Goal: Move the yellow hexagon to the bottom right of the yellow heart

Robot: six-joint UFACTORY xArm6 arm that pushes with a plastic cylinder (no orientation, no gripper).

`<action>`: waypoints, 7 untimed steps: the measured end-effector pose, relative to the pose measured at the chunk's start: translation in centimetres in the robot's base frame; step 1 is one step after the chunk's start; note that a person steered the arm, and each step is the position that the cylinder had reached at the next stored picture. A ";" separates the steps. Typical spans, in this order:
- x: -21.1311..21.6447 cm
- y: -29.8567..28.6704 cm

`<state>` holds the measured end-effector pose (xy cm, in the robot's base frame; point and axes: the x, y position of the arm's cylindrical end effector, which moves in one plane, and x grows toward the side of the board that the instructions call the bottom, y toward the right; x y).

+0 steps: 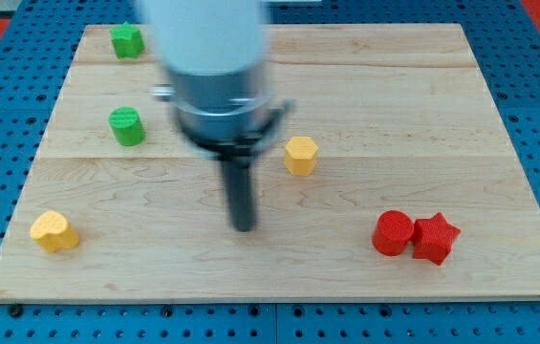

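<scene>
My tip [244, 226] rests on the worktop [394, 86] a little below the middle of the board, touching no block. The rod rises from it to a blurred white and grey arm [214, 67] that fills the view's top centre. There is no gripper on this arm, only the rod, so nothing is held.

The yellow hexagon [300, 155] lies at about 1 o'clock from my tip, near but clearly apart from it, just beside the rod's upper part on the view's right. The yellow heart [54, 230] sits far off at 9 o'clock from my tip, close to the board's lower left corner. Seen from the heart, the hexagon stands at roughly 2 o'clock and well apart, so it is above and to the right of the heart, not below it.

A green cylinder [127, 126] lies at 10 o'clock from my tip, and another green block [127, 40], its shape unclear, sits at 11 o'clock near the board's upper left corner. At 3 o'clock from my tip, near the lower right, a red cylinder [393, 233] and a red star [435, 238] touch side by side, the star on the view's right.
</scene>
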<state>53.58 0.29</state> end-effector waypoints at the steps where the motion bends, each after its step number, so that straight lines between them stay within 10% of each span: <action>1: -2.8 5.7; 3: -9.9 4.7; 5: -2.9 -12.3; 7: -2.9 -14.7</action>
<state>50.66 -14.41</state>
